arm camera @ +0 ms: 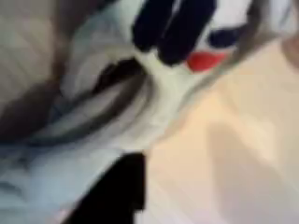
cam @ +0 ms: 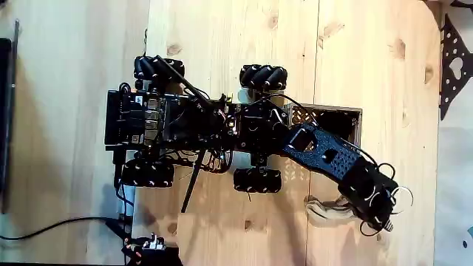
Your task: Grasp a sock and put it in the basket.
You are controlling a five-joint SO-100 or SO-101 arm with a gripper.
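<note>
The sock (cam: 324, 207) lies on the wooden table as a small whitish cloth, below the basket in the fixed view. My gripper (cam: 360, 212) hangs at the end of the blue arm, right at the sock's right end. In the blurred wrist view the sock (arm camera: 103, 131) is very close, pale grey-white with dark blue and red marks at the top, and a dark fingertip (arm camera: 120, 191) rises from the bottom edge against it. How the jaws stand is not clear. The basket (cam: 347, 113), with dark mesh walls, sits in front of the wheeled base, partly under the arm.
The wheeled robot base (cam: 148, 118) with several black roller wheels stands left of the basket. A dark perforated panel (cam: 452, 66) lies at the right edge of the table. Cables (cam: 59, 225) trail off at the lower left.
</note>
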